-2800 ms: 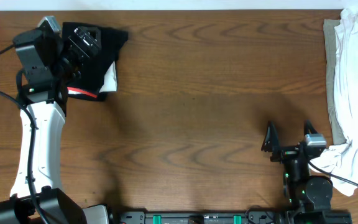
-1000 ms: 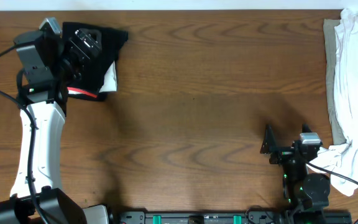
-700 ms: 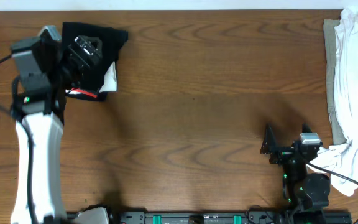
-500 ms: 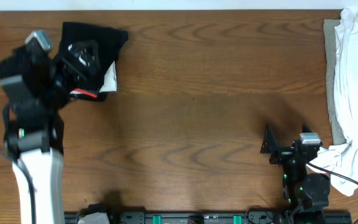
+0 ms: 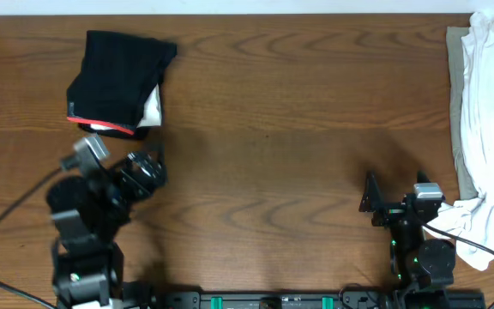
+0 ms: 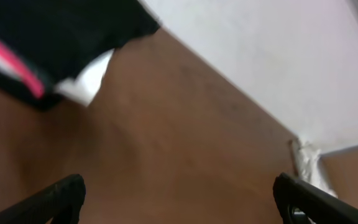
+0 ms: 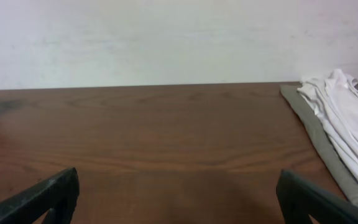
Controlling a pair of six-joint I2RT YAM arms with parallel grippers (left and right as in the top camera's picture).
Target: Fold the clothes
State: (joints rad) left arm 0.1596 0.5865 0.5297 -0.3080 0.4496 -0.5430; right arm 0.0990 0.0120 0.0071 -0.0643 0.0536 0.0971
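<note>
From above, the black fabric leggings (image 5: 118, 81) lie folded into a compact bundle at the far left of the brown wooden table (image 5: 273, 129), with a red-edged band showing along the near side and a slip of white at the right corner. The left hand (image 5: 148, 167) hangs just near of that bundle, apart from it and holding nothing. How far its fingers are apart is hard to read from this view. At the right edge a heap of white fabric garments (image 5: 487, 103) lies on a beige cloth (image 5: 455, 112). The right hand (image 5: 397, 190) sits near the front, fingers spread and empty, just beside the near tail of the white heap.

The left wrist view is blurred. Its two fingers (image 6: 61, 196) stand wide at the bottom corners with bare table between them. The black bundle with its red stripe fills the top left, clear of the fingers.

The right wrist view shows the fingers (image 7: 48, 196) spread wide over bare wood. The white heap on the beige cloth lies to the right, and a white wall (image 7: 166, 37) stands beyond the table's far edge.

By my reading, the leggings are finished and the work stands between garments. The next move is to bring a white piece from the right-hand heap to the open middle of the table. The right hand is best placed for that. It must pinch a single layer at an edge, or the whole heap may drag along.
</note>
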